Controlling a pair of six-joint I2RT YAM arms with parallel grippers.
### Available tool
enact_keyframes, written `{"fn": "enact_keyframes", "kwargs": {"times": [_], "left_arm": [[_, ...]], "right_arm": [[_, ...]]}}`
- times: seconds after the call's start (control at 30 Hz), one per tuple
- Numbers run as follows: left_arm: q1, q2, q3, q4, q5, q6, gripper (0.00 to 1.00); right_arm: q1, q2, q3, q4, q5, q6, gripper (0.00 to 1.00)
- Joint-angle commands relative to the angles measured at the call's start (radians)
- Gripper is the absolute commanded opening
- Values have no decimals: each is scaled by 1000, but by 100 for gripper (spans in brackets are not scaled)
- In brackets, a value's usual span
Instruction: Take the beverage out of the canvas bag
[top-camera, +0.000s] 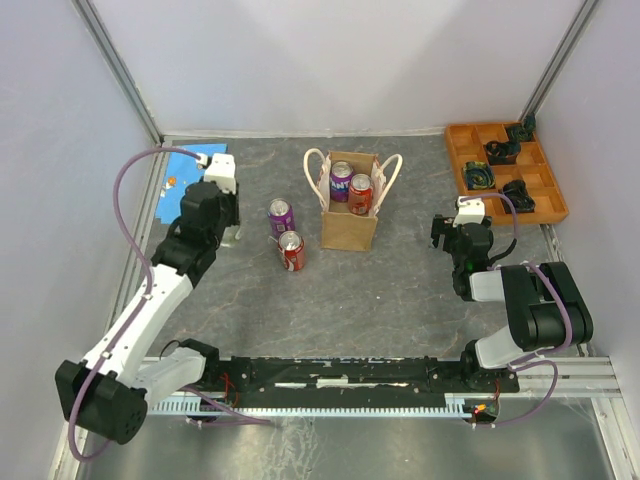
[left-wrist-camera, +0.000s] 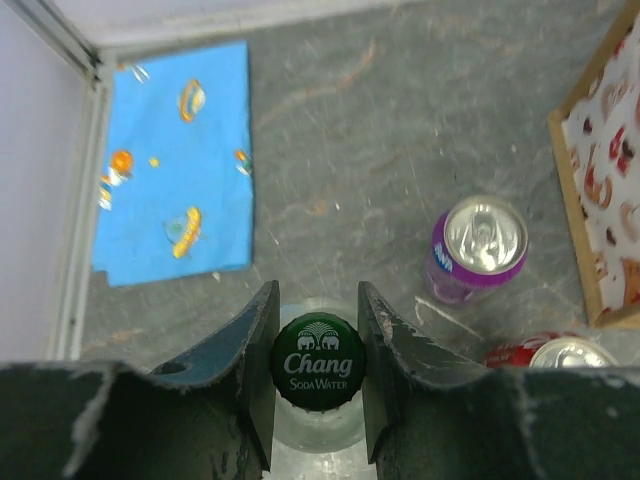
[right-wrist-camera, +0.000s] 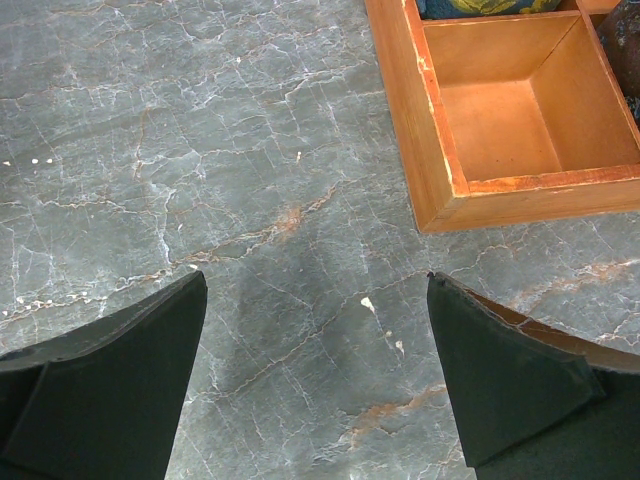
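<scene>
Left claw (left-wrist-camera: 316, 300) is clenched on the top of a glass bottle (left-wrist-camera: 318, 362), one finger pressed to each side of the green cap that reads Chang Soda Water. Clear glass shows below the cap, but whether the bottle's base rests on the desk (left-wrist-camera: 350, 150) cannot be told. Just ahead of this claw and to its right a loose purple can (left-wrist-camera: 478, 250) stands upright. A loose red can (left-wrist-camera: 555, 352) stands beside it, nearer the arms and level with the claw. Farther to the right, past both cans, the canvas bag (top-camera: 350, 225) stands upright and open-topped, its white handles drooping outward on either side. Inside it a bagged purple can (top-camera: 341, 180) and a bagged red can (top-camera: 361, 193) sit side by side, tops up. Ahead of the left claw and to its left a blue cloth (left-wrist-camera: 180, 160) lies flat near the desk's corner. Well apart on the other side of the bag, the right claw (right-wrist-camera: 312, 300) is released, its fingers spread wide over bare desk and gripping nothing. An orange tray (right-wrist-camera: 410, 120) lies ahead of it and to its right, with dark items in several of its compartments.
</scene>
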Motion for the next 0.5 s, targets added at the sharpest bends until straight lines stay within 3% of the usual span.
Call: {"fn": "enact_keyframes", "kwargs": {"times": [0.0,0.17,0.47], "left_arm": [[3,-54,-107,334,98,-63,3],[11,-34,-232,491,151,-101,3],[24,66,-296,638,158,-114,3]], "right_arm": [[-4,1,29,24,-5,-13,99],[-4,0,29,24,-5,-13,99],[-4,1,29,24,-5,-13,99]]}}
